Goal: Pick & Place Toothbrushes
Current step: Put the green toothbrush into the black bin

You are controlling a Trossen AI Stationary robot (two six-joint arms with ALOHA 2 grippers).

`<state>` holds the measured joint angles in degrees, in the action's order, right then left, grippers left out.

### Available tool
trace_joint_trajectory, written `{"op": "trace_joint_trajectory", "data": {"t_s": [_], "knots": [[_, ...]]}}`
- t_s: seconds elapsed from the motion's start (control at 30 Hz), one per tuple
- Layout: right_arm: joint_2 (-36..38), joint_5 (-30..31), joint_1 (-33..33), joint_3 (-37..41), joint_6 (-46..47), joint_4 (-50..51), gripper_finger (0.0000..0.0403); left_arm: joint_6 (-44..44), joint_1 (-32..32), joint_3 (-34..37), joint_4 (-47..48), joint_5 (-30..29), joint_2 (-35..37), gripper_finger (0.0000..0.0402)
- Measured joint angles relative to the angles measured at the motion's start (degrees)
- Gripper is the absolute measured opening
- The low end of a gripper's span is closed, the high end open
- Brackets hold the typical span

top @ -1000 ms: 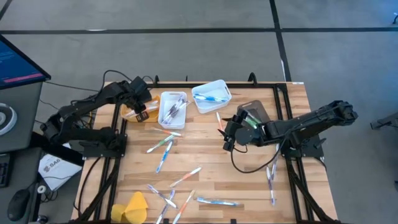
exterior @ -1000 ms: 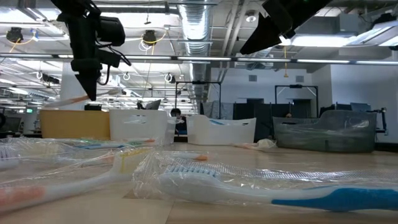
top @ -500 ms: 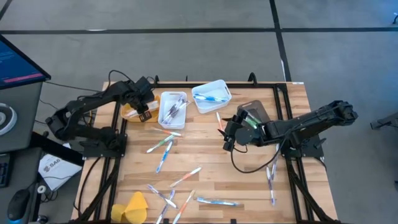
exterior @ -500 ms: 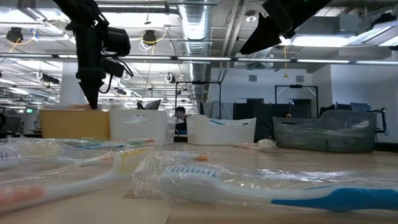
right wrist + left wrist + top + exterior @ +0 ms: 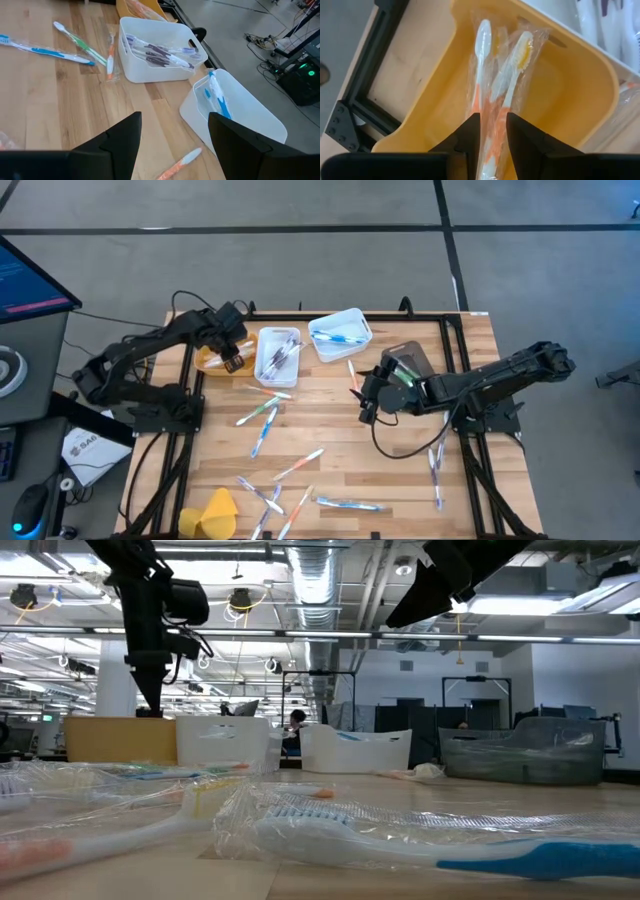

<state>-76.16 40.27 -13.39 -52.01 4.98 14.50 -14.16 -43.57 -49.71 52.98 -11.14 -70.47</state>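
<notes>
Since a second ago our left gripper (image 5: 232, 360) has dropped over the orange bin (image 5: 209, 361) at upper left, jaws parting around an orange-handled toothbrush (image 5: 512, 85), so we judge the release under way, with lifting clear next, while our right gripper (image 5: 366, 395) waits open mid-frame.

1. Wooden table (image 5: 330, 435) carries everything.
2. Orange bin (image 5: 212, 361), two white bins (image 5: 276, 356) and a dark bin (image 5: 410, 360) sit along its back edge.
3. Wrapped toothbrushes (image 5: 262, 416) lie scattered; yellow lump (image 5: 210, 513) at the front corner.

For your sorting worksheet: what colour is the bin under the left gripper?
Yellow-orange bin, clearest in the left wrist view.
</notes>
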Motion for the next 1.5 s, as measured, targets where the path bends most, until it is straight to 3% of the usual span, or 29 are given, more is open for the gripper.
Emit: {"op": "trace_joint_trajectory", "data": {"t_s": [0.23, 0.43, 0.77, 0.97, 1.13, 1.27, 1.4, 1.5], "knots": [[0.0, 0.0, 0.0, 0.0, 0.0, 0.0, 0.0225, 0.4, 1.0, 0.0, -0.5, 0.1, 3.2, 0.0088], [0.0, 0.0, 0.0, 0.0, 0.0, 0.0, 0.0225, 12.8, 3.5, 0.0, -0.9, 3.3, 6.7, 0.0088], [0.0, 0.0, 0.0, 0.0, 0.9, -0.1, 0.0225, 6.7, 8.0, 4.0, -3.0, 4.0, 8.6, 0.0093], [0.0, 0.0, 0.0, 0.0, 1.1, -0.1, 0.0225, 5.4, 8.2, 5.2, -4.1, 4.5, 8.6, 0.0144], [0.0, 0.0, 0.0, 0.0, 1.1, 0.0, 0.0225, 6.0, 8.2, 5.2, -4.3, 10.1, 8.6, 0.0199], [0.0, 0.0, 0.0, 0.0, 1.1, 0.0, 0.0225, 13.2, 8.3, 5.2, -4.3, 16.9, 8.6, 0.0232], [0.0, 0.0, 0.0, 0.0, 1.1, 0.0, 0.0225, 18.5, 9.0, 5.2, -4.1, 25.4, 8.6, 0.0249], [0.0, 0.0, 0.0, 0.0, 1.3, 0.0, 0.0225, 18.2, 11.4, 5.2, -4.1, 27.2, 8.6, 0.0251]]}}
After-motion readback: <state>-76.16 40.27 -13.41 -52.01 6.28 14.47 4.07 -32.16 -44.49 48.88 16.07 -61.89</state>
